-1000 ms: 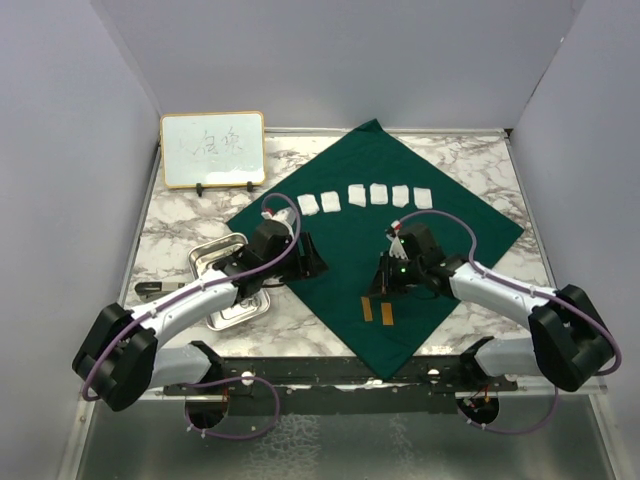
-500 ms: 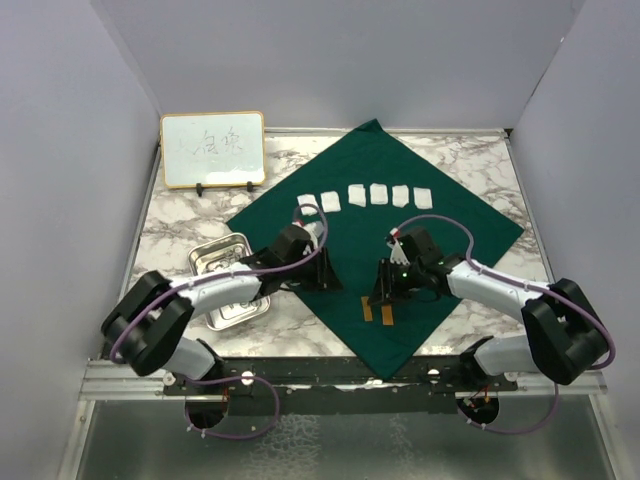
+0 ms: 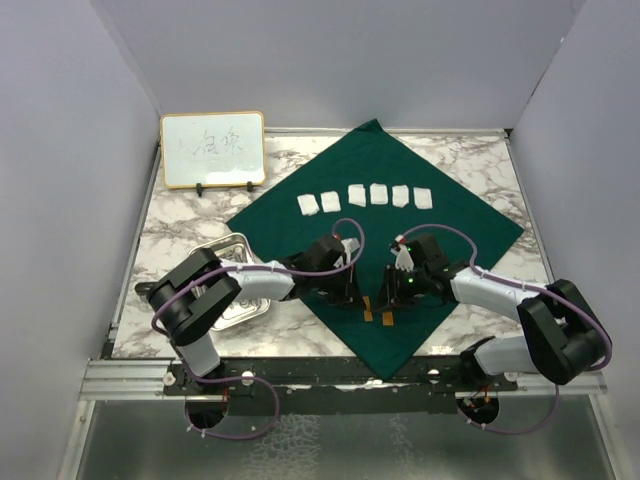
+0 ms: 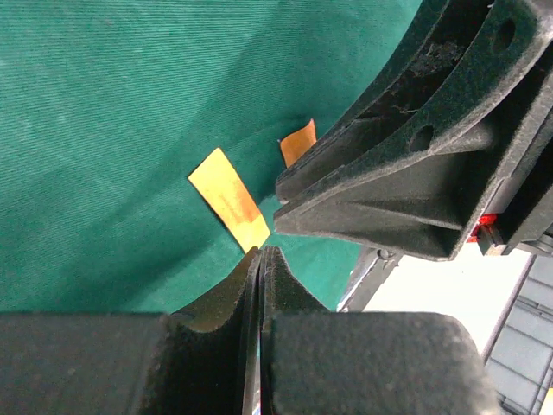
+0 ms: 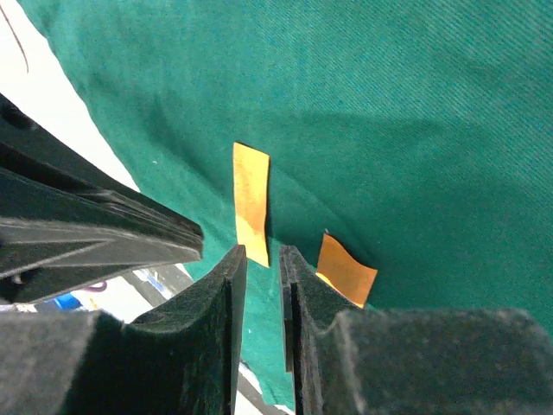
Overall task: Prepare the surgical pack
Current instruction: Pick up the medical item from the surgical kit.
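Only the wrist views reveal the green drape's (image 4: 104, 130) fine ribbed weave; the two flat orange strips (image 5: 251, 203) also show in the top view. The left gripper (image 4: 261, 251) is pinched closed; the right gripper (image 5: 261, 252) is slightly parted.

Whiteboard (image 3: 212, 150) upright, far-left corner of marble table (image 3: 470, 160)

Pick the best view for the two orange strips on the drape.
Right wrist: long strip and short strip both large and nearly whole. Left wrist: the short strip is half hidden behind the right tool. Top: both tiny.
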Tool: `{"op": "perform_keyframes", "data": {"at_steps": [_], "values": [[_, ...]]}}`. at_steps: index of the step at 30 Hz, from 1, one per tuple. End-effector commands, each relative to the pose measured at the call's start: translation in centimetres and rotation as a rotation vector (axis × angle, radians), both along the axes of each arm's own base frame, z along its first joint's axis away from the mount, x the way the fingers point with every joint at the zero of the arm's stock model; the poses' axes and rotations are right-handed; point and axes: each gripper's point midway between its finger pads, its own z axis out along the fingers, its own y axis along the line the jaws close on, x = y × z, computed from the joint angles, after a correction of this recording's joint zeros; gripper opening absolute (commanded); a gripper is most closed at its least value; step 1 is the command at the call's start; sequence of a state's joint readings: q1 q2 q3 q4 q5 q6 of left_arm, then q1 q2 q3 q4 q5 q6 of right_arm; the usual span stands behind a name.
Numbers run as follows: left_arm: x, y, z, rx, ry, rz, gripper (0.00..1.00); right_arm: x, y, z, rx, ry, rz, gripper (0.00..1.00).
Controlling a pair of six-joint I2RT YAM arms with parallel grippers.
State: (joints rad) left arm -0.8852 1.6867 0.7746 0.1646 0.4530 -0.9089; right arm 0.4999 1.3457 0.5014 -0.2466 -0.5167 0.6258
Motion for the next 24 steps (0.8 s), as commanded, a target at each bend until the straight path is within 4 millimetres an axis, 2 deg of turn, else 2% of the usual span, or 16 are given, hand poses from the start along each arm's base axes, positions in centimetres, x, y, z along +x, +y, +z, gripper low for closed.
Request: {"op": "perform_keyframes", "data": {"at_steps": [1,4,14,24], "values": [[-0.1,-1.2,-0.1,-0.021,0.015,-0.021,0.02,0.3,1.0,0.8,0.071,-0.025,0.031,0.22],[0.0,-1.4,-0.8,-0.008,0.025,-0.029,0.02,0.3,1.0,0.7,0.069,-0.021,0.03,0.22],[0.4,-1.8,-0.8,0.0,0.009,-0.029,0.08,0.1,1.0,0.5,0.075,-0.028,0.032,0.22],[0.2,-1.6,-1.9,0.036,0.034,-0.03,0.05,0.6,1.1,0.6,0.074,-0.035,0.02,0.22]]}}
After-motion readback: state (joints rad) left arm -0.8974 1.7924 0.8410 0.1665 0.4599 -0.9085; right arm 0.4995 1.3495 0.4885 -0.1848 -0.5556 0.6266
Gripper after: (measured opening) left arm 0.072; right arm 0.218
